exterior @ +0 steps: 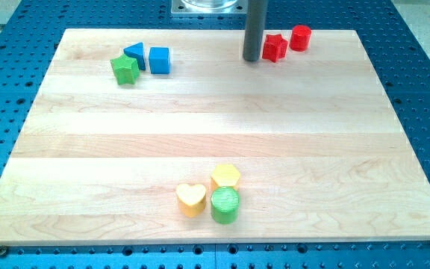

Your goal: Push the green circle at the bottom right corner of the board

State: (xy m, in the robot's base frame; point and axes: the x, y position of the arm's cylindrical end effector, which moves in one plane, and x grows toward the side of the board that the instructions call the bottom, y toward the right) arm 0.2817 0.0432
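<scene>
The green circle [225, 205] sits near the view's bottom, a little right of centre, touching a yellow hexagon [225, 176] above it and next to a yellow heart [191, 199] on its left. My tip [252, 59] is far from it, near the view's top, just left of a red star block [275, 48]. The rod stands upright.
A red cylinder [300, 37] stands right of the red star. At the view's top left are a green star block [125, 69], a blue triangle [134, 52] and a blue cube [159, 60]. The wooden board [215, 127] lies on a blue perforated table.
</scene>
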